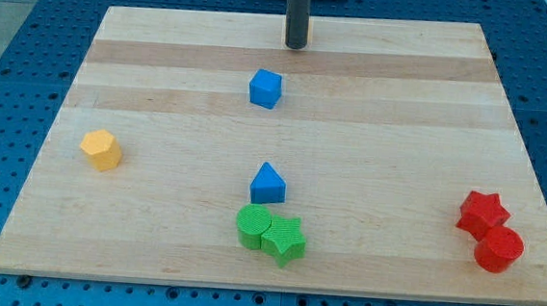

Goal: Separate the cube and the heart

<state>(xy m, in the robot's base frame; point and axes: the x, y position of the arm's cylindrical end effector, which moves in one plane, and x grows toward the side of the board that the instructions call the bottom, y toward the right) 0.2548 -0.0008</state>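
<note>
I have no hand, only a dark rod, so there is nothing to spread, press together or pinch. My tip (294,46) rests on the worktop (402,104) near the view's top, a little up and to the right of the blue cube (265,88), close by but not touching it. I count 1 cube of that kind. The heart is harder to pick out. I think it is the yellow block (101,149) mostly hidden behind my rod, though its shape is not clear from here. The 2 still sit close together, so I judge the job is not done, and I am about to push them farther apart. For that, my tip should go around to the cube's right side and push it toward the view's left, away from the yellow block. A push straight down would send the cube at the blue triangle (267,184), which touches the green round block (253,226) and the green star (285,239). The red star (483,212) and red round block (498,250) sit far off at the right.
</note>
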